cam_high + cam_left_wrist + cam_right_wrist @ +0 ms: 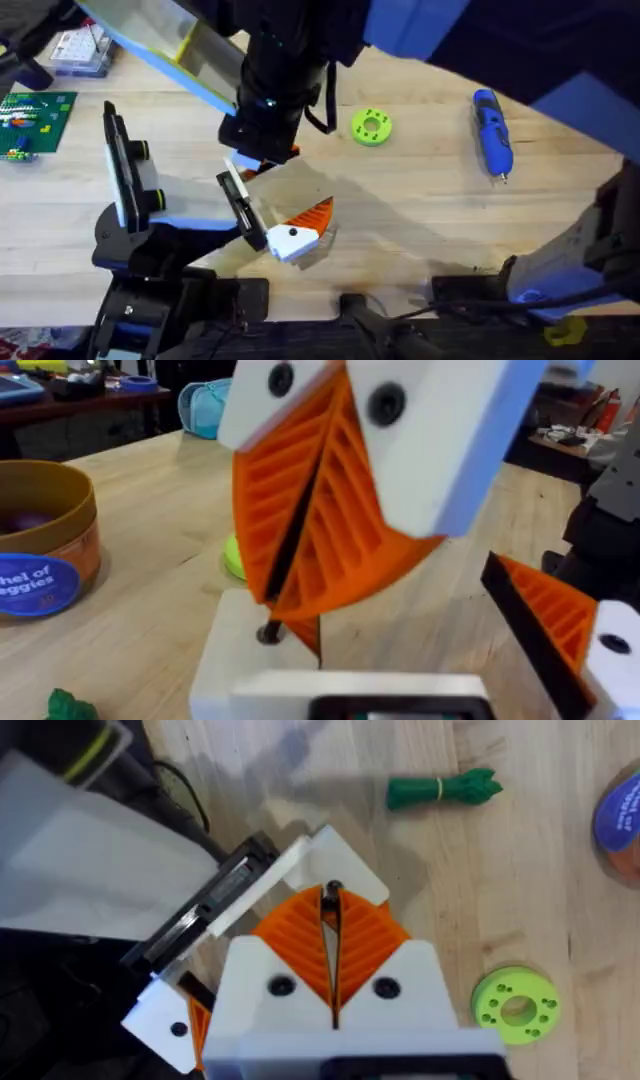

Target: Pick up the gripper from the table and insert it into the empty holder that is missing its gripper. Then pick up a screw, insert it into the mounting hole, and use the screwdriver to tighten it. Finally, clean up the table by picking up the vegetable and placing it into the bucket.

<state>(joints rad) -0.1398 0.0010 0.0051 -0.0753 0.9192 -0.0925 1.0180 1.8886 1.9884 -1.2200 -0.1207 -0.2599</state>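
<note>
Lime-green ring (pixel 371 127) lies near the right pincer (pixel 331 900), pads pinched on a screw (pixel 333 888).

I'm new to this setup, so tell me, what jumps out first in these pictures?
The right claw, white with orange ribbed pads, is pinched shut on a small dark screw just over the holder, left of the table's middle. Farther right lie a lime ring and, near the far right edge, the blue screwdriver.
</note>
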